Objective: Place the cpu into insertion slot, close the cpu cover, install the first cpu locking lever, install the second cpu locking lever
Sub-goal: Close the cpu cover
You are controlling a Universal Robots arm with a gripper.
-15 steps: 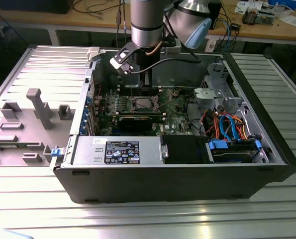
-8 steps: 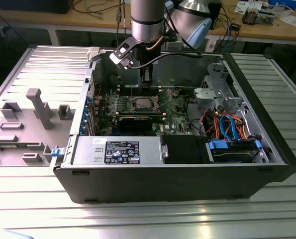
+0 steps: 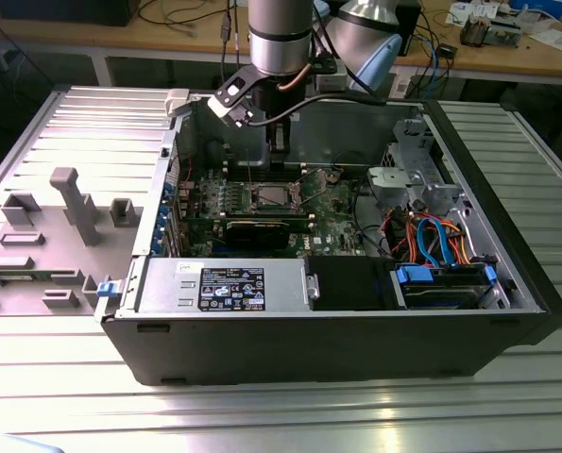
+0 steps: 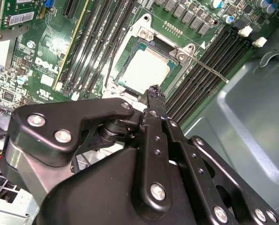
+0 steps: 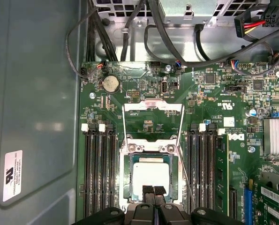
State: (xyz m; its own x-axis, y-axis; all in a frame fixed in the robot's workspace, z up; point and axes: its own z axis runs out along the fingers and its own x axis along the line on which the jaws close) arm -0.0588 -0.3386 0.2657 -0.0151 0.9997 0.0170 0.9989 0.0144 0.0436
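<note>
Gripper point(image 5: 154, 191) tips together nr cpu point(image 5: 151, 176) edge.

My gripper point(image 5: 154, 190) is black, the cpu point(image 5: 150, 177) is dull silver-grey, the motherboard point(image 5: 148, 123) is green with black memory slots point(image 5: 200, 178) tipped white, and the computer case point(image 5: 36, 93) is grey.

Exterior view: black label point(image 3: 231, 289) with white print on grey power supply box point(image 3: 281, 283), near side of case; lines too small for me to read. Small white sticker point(image 3: 184, 268) just beside it, toward exterior view's left.

First wrist view:
- white sticker point(image 5: 11, 175), black mark plus fine print, on case wall point(image 5: 36, 93)
- white printed lettering point(image 5: 228, 105) on green motherboard point(image 5: 144, 122)
- white barcode sticker point(image 5: 274, 194) on card point(image 5: 270, 213)

I make out no wording.
</note>
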